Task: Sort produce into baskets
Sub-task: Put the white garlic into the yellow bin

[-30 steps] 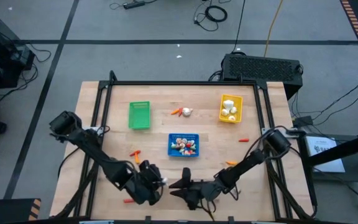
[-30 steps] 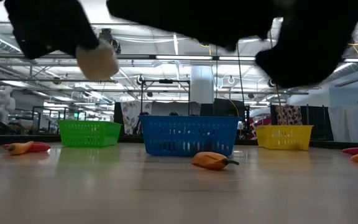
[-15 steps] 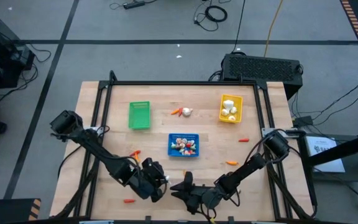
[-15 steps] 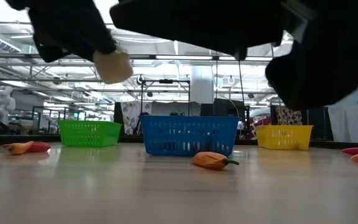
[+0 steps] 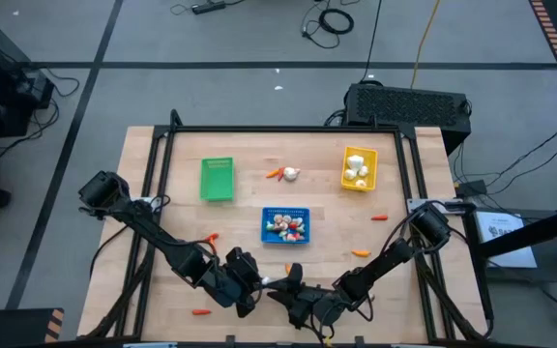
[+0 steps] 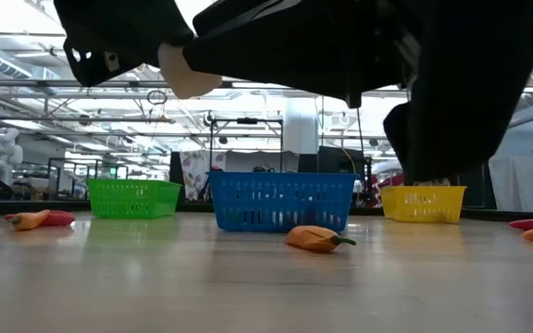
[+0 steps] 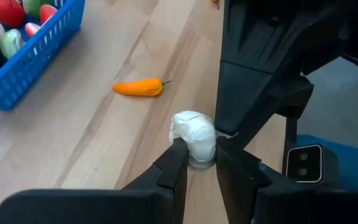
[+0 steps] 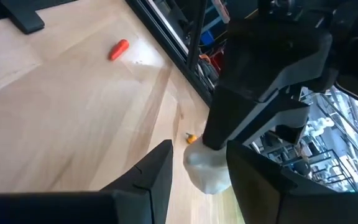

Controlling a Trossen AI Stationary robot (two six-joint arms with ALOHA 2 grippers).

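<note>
My left gripper [image 7: 197, 155] is shut on a white garlic-like bulb [image 7: 194, 135] near the table's front edge [image 5: 245, 290]. The bulb shows cream in the low view [image 6: 188, 76], well above the table. My right gripper [image 8: 201, 158] is open and faces the left one [image 5: 293, 288]; its fingers stand on either side of the bulb [image 8: 209, 173], and I cannot tell whether they touch it. The green basket [image 5: 217, 180], the blue basket [image 5: 286, 211] and the yellow basket [image 5: 359, 155] stand farther back. My left gripper pinches the bulb's lower part [image 7: 197, 154] between its two fingertips, and the rest of the bulb sticks out beyond them. The fingers come from the table's left, slanting down. The bulb is lifted clear of the table.
An orange pepper-like piece [image 7: 138, 88] lies on the table near the blue basket [image 7: 23, 56]. Another bulb and a carrot [image 5: 285, 174] lie between the green and yellow baskets. Small orange and red pieces [image 5: 360, 253] [image 5: 199, 311] [image 8: 119, 49] lie scattered on the table.
My left gripper has carried the bulb toward the table's right edge and a little up, closing on my right gripper. The bulb now sits between the right gripper's open fingers.
</note>
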